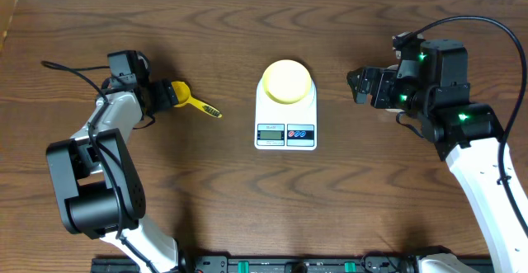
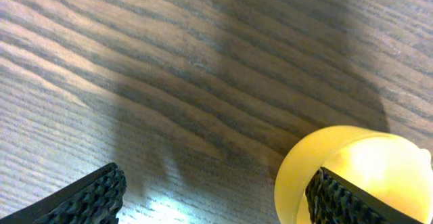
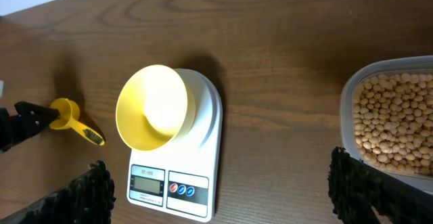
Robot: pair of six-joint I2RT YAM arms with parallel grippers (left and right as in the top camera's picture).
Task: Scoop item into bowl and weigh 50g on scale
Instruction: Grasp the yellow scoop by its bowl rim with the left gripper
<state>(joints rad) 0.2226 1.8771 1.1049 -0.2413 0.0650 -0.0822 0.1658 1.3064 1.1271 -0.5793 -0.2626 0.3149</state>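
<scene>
The pale-yellow bowl [image 1: 286, 81] [image 3: 152, 105] sits on the white scale [image 1: 285, 129] [image 3: 176, 183] at mid-table, and looks empty. The tan beans [image 3: 396, 119] show only in the right wrist view, filling a clear tub [image 3: 346, 109] to the right of the scale. A yellow handled scoop [image 1: 194, 101] [image 2: 352, 170] lies left of the scale. My left gripper [image 1: 171, 94] [image 2: 213, 200] is open over the scoop's cup, with one finger inside the cup and the cup's near wall between the jaws. My right gripper [image 1: 361, 86] [image 3: 226, 197] hangs wide open right of the scale, holding nothing.
The brown wooden table [image 1: 247, 199] carries only the scale, the scoop and the tub. In the overhead view my right arm [image 1: 429, 83] hides the tub. A black cable [image 1: 66, 68] trails behind the left arm.
</scene>
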